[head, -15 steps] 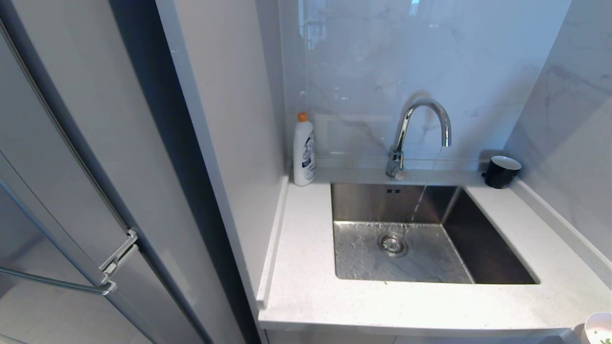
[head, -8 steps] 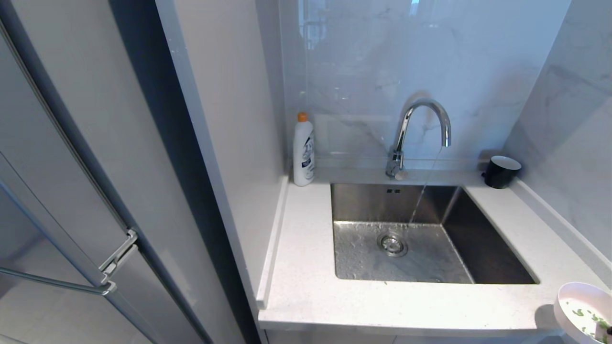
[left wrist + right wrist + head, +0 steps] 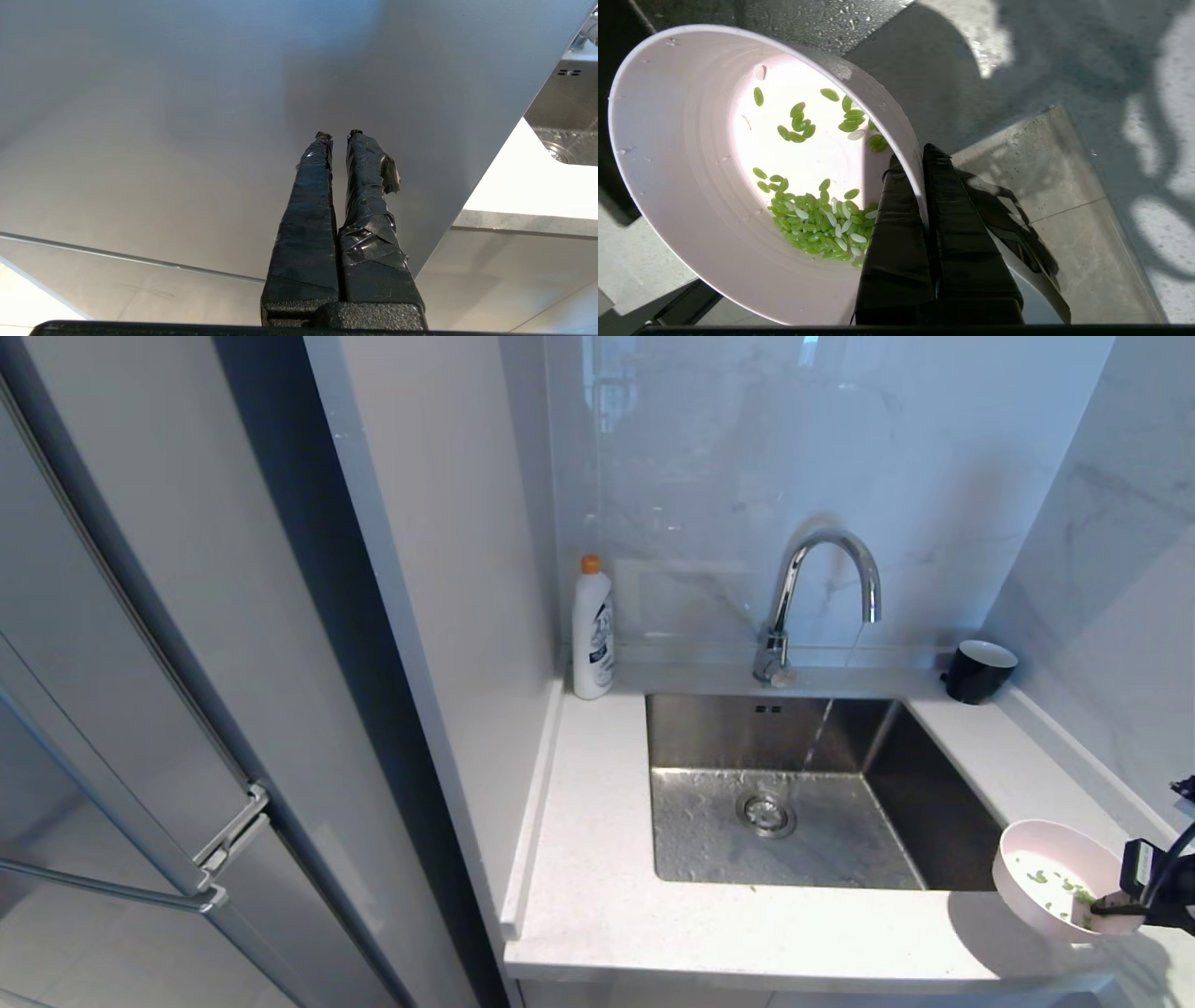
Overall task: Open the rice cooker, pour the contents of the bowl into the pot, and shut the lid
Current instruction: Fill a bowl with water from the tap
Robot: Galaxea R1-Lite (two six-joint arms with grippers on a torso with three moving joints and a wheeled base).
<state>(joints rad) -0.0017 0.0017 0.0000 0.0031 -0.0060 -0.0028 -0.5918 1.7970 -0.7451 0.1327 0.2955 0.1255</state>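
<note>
Pink bowl [image 3: 1046,873] pinched at its rim by right gripper [image 3: 1111,901] beside sink [image 3: 943,803]

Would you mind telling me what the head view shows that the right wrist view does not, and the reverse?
Only the head view shows the tap running into the sink, the white bottle and the black cup.

Only the right wrist view shows clearly the grains, green and white, piled at the low side of the tilted bowl, one finger inside the rim and one outside.

Both show the right gripper holding the bowl.
</note>
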